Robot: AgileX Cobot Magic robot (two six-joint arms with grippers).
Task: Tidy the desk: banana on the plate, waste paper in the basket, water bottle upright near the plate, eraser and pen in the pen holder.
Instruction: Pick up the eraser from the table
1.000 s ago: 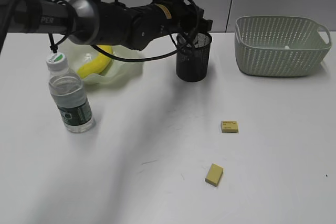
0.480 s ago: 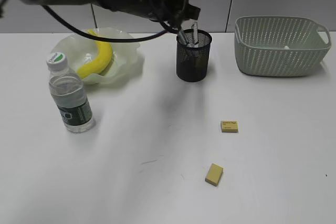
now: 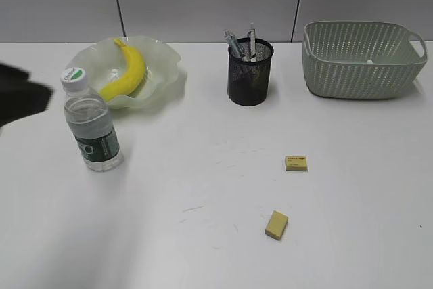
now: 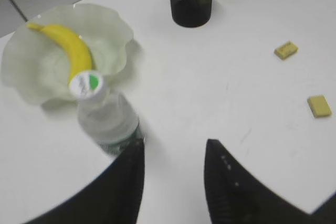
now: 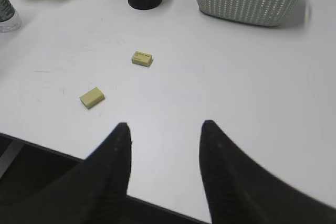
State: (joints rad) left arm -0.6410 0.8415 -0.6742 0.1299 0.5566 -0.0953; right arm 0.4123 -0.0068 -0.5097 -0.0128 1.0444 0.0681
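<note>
Now the left arm has pulled away from the pen holder (image 3: 249, 72), leaving pens inside. Both sets of jaws are apart and empty. Two yellow erasers (image 3: 295, 163) still lie on the surface (image 3: 203, 201), waiting.

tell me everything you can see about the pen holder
The pen holder is a small black wire-mesh cylinder, see-through, standing upright on the white desk near the back edge, between the plate and the basket, touching neither. Pens stick out of its open top, leaning on the rim. No gripper touches it.
</note>
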